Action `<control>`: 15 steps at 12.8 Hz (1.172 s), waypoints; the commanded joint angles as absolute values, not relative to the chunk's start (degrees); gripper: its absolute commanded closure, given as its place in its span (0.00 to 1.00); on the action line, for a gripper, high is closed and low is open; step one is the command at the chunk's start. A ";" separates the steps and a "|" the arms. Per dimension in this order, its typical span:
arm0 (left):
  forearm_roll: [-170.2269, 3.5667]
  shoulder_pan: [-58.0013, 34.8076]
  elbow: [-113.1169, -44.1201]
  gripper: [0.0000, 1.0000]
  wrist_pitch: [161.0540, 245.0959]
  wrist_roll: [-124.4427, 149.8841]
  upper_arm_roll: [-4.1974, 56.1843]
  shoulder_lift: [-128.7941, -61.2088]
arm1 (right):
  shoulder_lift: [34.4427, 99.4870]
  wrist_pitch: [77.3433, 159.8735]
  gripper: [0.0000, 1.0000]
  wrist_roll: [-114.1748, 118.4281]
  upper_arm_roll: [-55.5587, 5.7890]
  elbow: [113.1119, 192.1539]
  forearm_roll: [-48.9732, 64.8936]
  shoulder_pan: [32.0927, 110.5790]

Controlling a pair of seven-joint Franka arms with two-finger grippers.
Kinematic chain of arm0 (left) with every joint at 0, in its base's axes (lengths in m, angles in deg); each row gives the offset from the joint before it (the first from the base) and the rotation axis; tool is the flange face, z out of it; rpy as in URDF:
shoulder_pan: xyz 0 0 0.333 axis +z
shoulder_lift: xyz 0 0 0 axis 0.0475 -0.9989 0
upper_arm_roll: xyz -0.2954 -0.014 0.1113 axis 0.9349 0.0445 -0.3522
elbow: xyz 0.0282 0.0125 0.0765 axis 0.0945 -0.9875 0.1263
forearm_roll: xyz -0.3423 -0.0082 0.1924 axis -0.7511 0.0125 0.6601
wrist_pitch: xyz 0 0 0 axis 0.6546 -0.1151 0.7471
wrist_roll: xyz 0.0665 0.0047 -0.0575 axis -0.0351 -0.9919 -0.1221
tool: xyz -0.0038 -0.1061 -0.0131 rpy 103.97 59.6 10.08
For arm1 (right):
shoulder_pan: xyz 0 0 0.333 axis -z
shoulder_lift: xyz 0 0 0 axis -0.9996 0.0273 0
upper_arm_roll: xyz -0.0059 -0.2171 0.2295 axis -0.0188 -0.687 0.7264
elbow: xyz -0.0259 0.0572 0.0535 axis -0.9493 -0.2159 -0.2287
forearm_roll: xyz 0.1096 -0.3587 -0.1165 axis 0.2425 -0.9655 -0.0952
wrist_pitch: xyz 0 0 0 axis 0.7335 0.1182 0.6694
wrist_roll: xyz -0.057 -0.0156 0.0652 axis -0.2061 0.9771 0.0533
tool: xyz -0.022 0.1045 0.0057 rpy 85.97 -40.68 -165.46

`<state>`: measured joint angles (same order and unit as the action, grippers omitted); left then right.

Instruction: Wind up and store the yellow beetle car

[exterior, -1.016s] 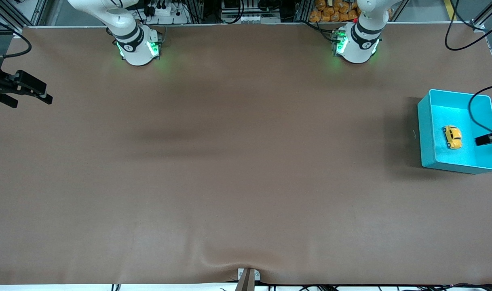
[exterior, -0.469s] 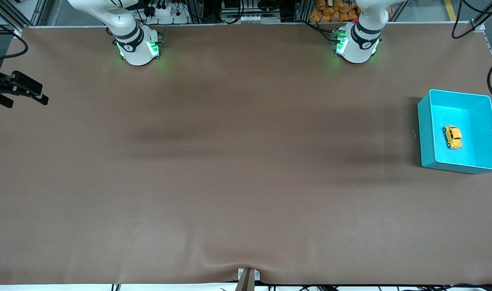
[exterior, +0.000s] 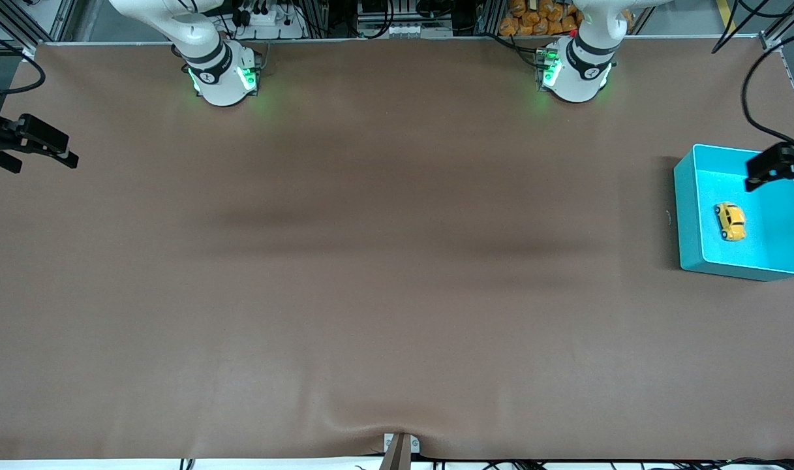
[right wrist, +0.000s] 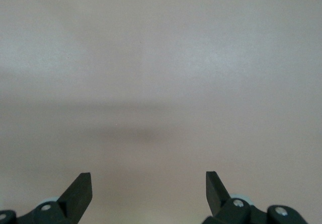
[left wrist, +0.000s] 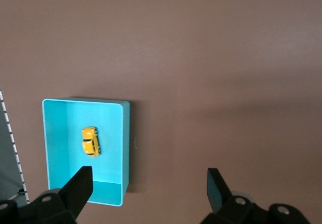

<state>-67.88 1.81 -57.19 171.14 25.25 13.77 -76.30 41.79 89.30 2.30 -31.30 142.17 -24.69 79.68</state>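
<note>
The yellow beetle car [exterior: 730,221] lies on the floor of the teal bin [exterior: 686,215] at the left arm's end of the table, and the left wrist view shows the car [left wrist: 91,141] inside the bin [left wrist: 126,143] too. My left gripper [exterior: 772,166] hangs high over the bin's rim nearest the robots' bases. It is open [left wrist: 149,183] and holds nothing. My right gripper [exterior: 43,162] waits at the right arm's end of the table, over its edge. It is also open [right wrist: 148,186], with bare tabletop beneath it.
The brown table mat [exterior: 397,261] is wrinkled near a metal bracket [exterior: 400,447] at the edge nearest the front camera. A black cable [exterior: 749,98] loops above the table by the left gripper. Both arm bases [exterior: 224,75] stand along the edge farthest from the camera.
The left gripper has risen from over the bin's middle, slipped almost out of the front view, and now sits over the bin's rim nearest the bases. The right gripper shifted slightly outward.
</note>
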 commanded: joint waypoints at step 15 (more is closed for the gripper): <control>-69.94 -3.34 -57.04 0.00 164.22 25.24 14.08 -73.07 | 41.74 89.30 0.00 2.68 -31.13 141.85 -25.11 79.47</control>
